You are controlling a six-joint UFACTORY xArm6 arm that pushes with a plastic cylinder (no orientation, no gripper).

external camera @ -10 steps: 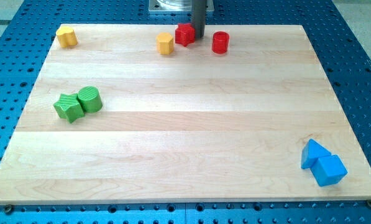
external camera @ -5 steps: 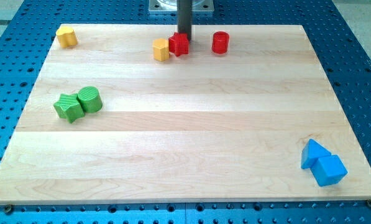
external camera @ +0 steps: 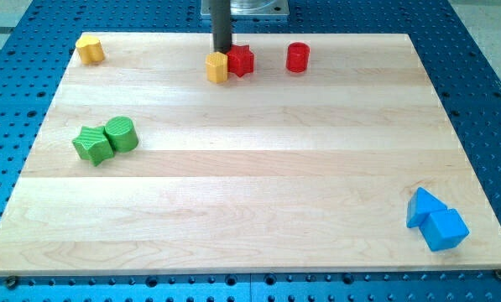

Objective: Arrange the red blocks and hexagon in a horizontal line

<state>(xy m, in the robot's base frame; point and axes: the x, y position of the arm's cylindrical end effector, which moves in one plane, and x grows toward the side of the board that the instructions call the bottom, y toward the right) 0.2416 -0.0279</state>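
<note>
You'll see my tip (external camera: 221, 52) at the far edge, just behind the yellow hexagon (external camera: 217, 67), which touches the red star (external camera: 241, 60). The red cylinder (external camera: 297, 58) stands apart to the right. There are no fingers here, only a bare rod grasping nothing.

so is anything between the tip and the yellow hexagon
Nothing visible. My tip sits just at the view's top of the yellow hexagon, right at its upper edge. The red star block touches the hexagon's right side; the red cylinder stands apart, further right.
</note>
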